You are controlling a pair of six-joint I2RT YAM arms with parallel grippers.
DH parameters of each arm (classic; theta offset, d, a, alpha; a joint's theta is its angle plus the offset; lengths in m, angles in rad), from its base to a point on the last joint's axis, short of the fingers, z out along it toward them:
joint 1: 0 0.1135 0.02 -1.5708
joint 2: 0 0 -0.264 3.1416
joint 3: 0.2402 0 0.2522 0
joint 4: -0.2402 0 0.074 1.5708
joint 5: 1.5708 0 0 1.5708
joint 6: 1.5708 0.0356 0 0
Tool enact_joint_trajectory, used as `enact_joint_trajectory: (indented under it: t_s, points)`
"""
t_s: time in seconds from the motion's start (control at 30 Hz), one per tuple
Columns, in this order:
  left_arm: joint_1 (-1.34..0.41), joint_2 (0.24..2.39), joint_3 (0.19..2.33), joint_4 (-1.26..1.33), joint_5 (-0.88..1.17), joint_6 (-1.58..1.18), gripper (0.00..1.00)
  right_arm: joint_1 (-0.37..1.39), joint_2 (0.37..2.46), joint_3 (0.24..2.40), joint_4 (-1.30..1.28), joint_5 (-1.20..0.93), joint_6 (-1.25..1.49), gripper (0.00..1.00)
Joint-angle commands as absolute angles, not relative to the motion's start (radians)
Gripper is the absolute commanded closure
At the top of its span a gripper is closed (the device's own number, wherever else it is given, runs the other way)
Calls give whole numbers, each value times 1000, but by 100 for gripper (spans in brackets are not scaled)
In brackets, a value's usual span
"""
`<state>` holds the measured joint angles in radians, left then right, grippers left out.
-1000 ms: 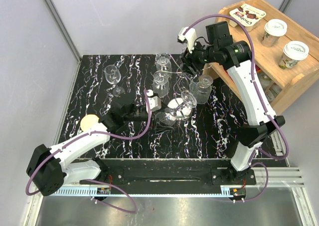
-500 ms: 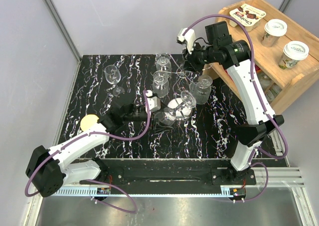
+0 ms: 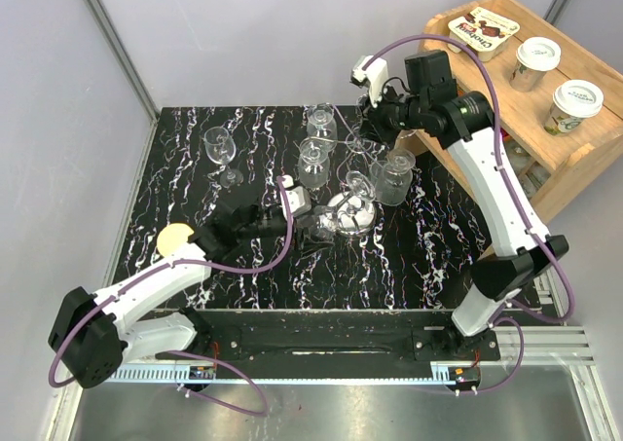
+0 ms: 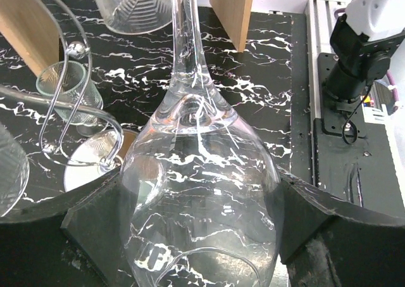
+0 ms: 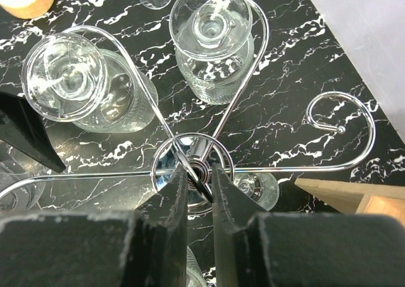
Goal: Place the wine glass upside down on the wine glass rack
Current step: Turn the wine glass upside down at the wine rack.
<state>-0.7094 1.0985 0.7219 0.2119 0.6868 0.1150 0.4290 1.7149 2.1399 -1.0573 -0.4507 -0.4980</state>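
The wine glass [image 4: 199, 192] lies tilted with its bowl between the jaws of my left gripper [image 4: 199, 212], which is shut on it. Its stem points away toward the wine glass rack. In the top view the wine glass [image 3: 331, 223] and left gripper [image 3: 313, 222] sit just left of the rack's mirror disc base [image 3: 352, 215]. My right gripper [image 5: 198, 173] hangs over the rack's central hub [image 5: 204, 168], jaws shut narrowly on the post top. The right gripper [image 3: 368, 132] is above the rack. Curled chrome arms [image 5: 345, 132] spread out from the hub.
Ribbed glasses hang upside down on the rack [image 5: 63, 78] [image 5: 212, 27], and a third hangs at the right [image 3: 392, 173]. One glass stands upright on the table [image 3: 220, 149]. A round wooden disc [image 3: 175, 237] lies at the left. A wooden crate [image 3: 545, 81] with cups stands at the right.
My right gripper has closed on the rack's top. My left arm has carried the wine glass slightly toward the rack.
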Motion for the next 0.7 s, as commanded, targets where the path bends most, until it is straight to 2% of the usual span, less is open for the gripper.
enact_joint_trajectory:
  t_s: [0.0, 0.27, 0.67]
  points:
    - [-701, 1062, 719, 330, 653, 115, 100, 462, 1600, 2021, -921, -333, -373, 100]
    - [-703, 1095, 709, 411, 669, 114, 100, 488, 1529, 1937, -815, -255, -255, 100]
    - [-710, 1227, 735, 554, 663, 101, 100, 492, 1511, 1911, -801, -241, -238, 100]
